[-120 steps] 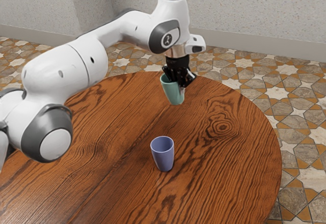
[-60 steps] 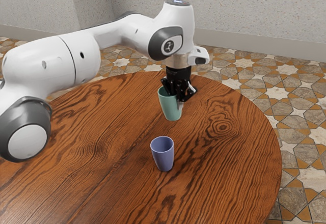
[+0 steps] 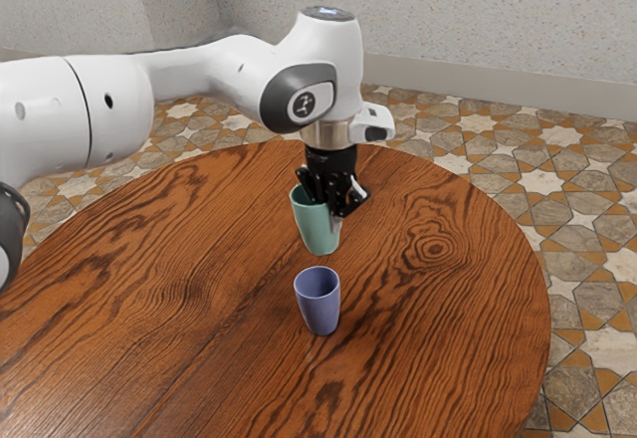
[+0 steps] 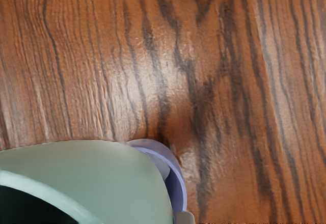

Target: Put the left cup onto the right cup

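Black jaws clenched on the rim of the teal cup (image 3: 317, 229), teal cup held nearly upright in the air just above the periwinkle cup (image 3: 318, 301), not touching it, periwinkle cup standing open-mouth-up on the round wooden counter (image 3: 448, 338)

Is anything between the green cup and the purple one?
No. In the exterior view, just bare table shows between green cup and purple cup.

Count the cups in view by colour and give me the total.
green cup: 1, held in the gripper
purple cup: 1, standing on the table
Total: 2 cups
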`<state>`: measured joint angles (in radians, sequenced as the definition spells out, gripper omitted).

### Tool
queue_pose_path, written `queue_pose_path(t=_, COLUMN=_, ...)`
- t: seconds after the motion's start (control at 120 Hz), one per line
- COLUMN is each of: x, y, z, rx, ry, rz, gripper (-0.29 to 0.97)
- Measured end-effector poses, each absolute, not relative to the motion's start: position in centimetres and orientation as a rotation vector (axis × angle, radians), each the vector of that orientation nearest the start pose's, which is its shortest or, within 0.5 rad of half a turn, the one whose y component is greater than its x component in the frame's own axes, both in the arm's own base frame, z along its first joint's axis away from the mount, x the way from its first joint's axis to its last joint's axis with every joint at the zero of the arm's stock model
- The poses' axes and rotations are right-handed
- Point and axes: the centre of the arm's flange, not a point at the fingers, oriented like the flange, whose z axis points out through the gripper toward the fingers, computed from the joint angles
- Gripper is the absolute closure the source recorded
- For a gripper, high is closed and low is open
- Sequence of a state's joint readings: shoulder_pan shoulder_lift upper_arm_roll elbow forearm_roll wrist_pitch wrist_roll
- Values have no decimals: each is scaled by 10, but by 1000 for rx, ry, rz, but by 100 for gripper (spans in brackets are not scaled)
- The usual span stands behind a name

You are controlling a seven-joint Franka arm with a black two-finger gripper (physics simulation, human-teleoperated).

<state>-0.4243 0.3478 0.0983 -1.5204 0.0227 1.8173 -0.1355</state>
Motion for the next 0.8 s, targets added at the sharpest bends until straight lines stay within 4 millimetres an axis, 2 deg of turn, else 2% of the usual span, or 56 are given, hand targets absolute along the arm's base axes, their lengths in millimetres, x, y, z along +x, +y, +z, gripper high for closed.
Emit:
queue_pose_path(t=0.308, x=614, y=-219, z=423, rx=-3056, ry=283, rz=91, gripper=78)
queue_pose_path(t=0.575, x=605, y=-222, z=411, rx=-3059, ry=260, rz=110, gripper=78)
queue_pose_path(t=0.8, x=601, y=-211, z=390, rx=-3058, ry=211, rz=155, gripper=79)
